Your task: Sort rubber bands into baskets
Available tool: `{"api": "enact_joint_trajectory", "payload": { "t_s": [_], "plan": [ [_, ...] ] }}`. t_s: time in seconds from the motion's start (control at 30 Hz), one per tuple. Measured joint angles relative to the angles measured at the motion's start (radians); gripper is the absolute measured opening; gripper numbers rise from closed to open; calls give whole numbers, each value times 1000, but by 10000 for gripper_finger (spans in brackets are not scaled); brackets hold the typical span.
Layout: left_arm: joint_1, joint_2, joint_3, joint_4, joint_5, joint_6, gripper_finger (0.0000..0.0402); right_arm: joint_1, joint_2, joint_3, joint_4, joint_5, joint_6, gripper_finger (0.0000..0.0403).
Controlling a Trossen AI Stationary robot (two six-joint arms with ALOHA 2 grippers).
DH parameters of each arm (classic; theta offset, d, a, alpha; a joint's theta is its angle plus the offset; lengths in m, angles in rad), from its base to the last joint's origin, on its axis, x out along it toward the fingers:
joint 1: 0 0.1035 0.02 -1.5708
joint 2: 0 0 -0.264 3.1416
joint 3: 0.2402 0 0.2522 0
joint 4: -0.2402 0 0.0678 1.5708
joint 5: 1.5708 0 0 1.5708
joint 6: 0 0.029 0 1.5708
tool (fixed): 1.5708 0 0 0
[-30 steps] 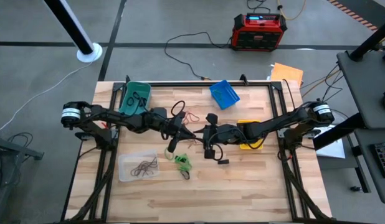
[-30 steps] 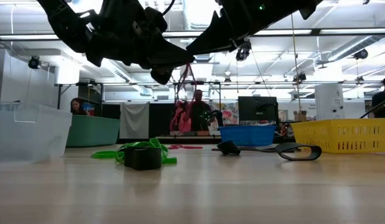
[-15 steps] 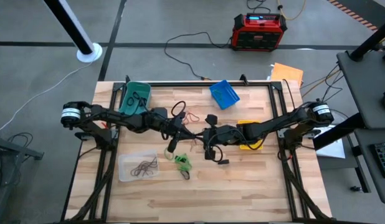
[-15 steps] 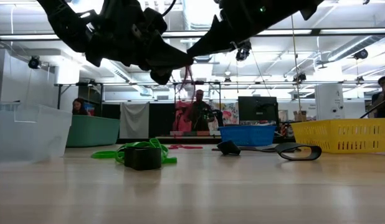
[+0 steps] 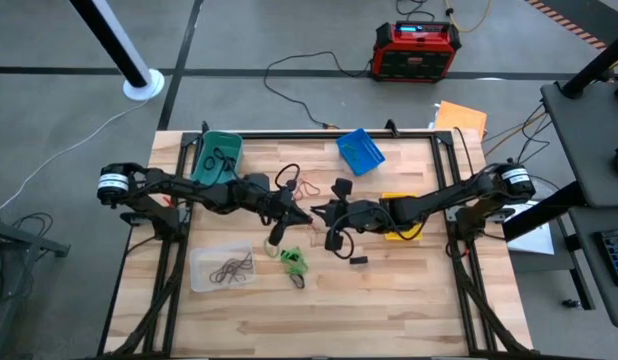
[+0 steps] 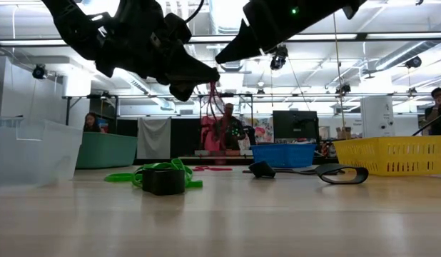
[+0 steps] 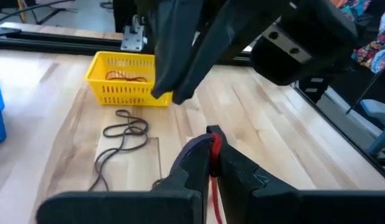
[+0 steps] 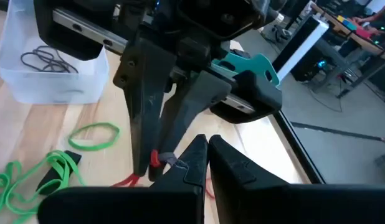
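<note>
Sorting looks roughly half done, by my reckoning. On my tabletop the four baskets already hold something or wait: the clear basket at the near left holds dark bands, the teal basket at the far left has a few dark loops, the yellow basket on the right holds red ones, and the blue basket at the far middle has a few thin dark bands. Loose work remains: green rubber bands lie in a tangle near the middle with a small black block among them, a long black band sprawls beside the yellow basket, and thin red loops rest further back. My left pincer is clamped shut on a red band, a slim strip dangling above mid-tabletop. My right pincer is closed tight just short of it, with a gap between the tips; whether it pinches that strip too I cannot tell.
</note>
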Motion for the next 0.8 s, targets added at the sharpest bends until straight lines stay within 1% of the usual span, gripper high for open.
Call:
{"api": "enact_joint_trajectory", "payload": {
  "t_s": [0.03,0.17,0.27,0.6,0.7,0.8],
  "plan": [
    [0,0,0,1,-16,-1,9,0,0,0,-1,-11,-1,8],
    [0,0,0,14,-22,-3,9,0,0,0,-25,-74,20,11],
    [0,0,7,13,-22,-3,9,0,-1,0,-27,-103,37,23],
    [-1,0,22,14,-15,-3,9,0,-4,0,-29,-104,50,110],
    [-1,0,28,12,-14,-3,9,-1,-5,0,-32,-105,51,124],
    [-1,1,29,12,4,0,9,0,-3,0,-34,-107,50,127]
  ]
}}
